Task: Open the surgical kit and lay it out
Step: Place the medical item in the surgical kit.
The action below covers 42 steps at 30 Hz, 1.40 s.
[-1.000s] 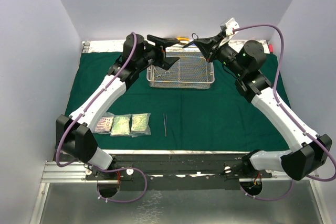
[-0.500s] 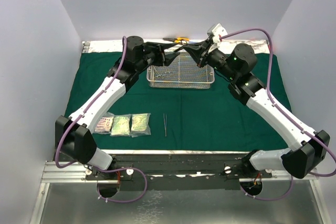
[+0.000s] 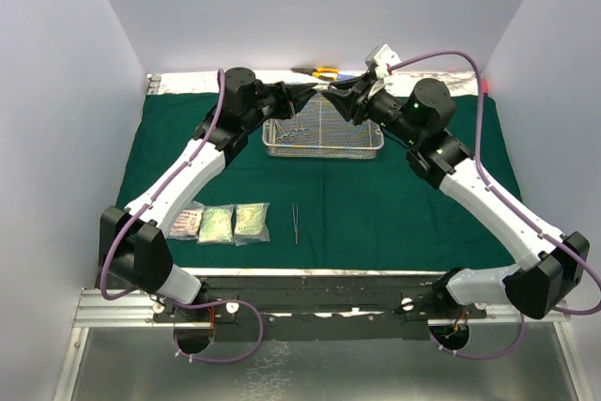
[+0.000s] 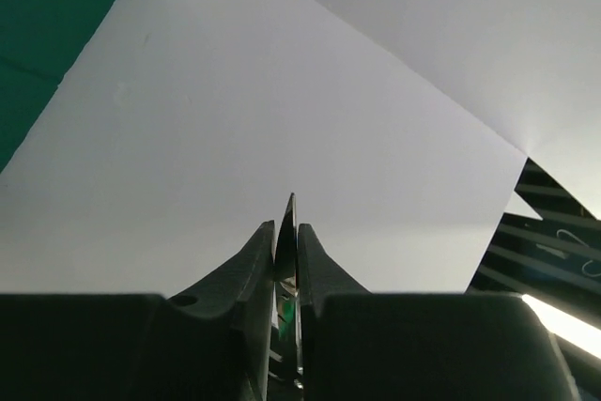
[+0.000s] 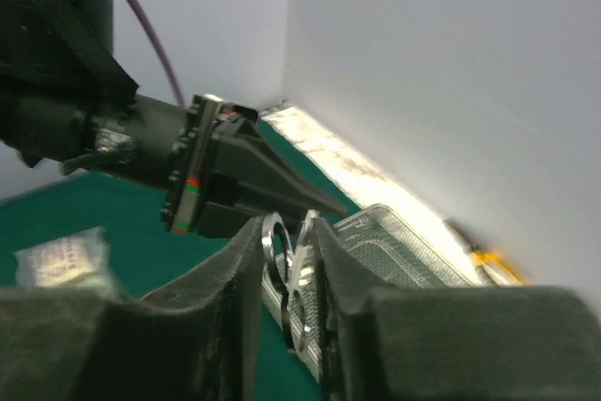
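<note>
Above tray (image 3: 324, 153), clamp (image 5: 302, 279) within right gripper (image 5: 286, 224)

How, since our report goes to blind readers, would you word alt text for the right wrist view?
The ring handles of a steel clamp sit between the fingers of the right gripper, with the left gripper pointing in from opposite. Behind lie a wire-mesh tray on green cloth and a yellow-handled tool by the white wall.

You've got dark green cloth (image 3: 376, 204), silver wire-mesh tray (image 3: 324, 148) far centre, shiny silver clamp (image 5: 289, 269), yellow-handled tool (image 3: 325, 72) far edge, purple cables (image 3: 451, 53).
</note>
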Motion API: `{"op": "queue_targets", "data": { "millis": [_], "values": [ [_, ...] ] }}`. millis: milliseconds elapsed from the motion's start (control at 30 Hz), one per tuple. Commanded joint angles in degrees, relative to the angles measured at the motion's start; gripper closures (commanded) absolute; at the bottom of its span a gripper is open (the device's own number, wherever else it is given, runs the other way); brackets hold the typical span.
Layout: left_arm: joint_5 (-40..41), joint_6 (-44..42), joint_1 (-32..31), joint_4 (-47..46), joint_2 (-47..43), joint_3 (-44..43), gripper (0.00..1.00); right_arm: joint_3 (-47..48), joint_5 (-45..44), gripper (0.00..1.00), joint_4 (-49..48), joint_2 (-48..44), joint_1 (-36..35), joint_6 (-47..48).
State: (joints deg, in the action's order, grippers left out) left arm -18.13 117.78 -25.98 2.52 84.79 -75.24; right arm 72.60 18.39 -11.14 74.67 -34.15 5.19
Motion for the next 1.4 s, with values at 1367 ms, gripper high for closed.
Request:
{"op": "queue_targets", "data": {
  "millis": [1367],
  "values": [
    [-22.2, -77.4, -0.3, -19.9, -8.3, 1.2, 1.00, 4.2, 5.7, 0.20, 23.2, -3.9, -0.6, -30.1]
  ]
}}
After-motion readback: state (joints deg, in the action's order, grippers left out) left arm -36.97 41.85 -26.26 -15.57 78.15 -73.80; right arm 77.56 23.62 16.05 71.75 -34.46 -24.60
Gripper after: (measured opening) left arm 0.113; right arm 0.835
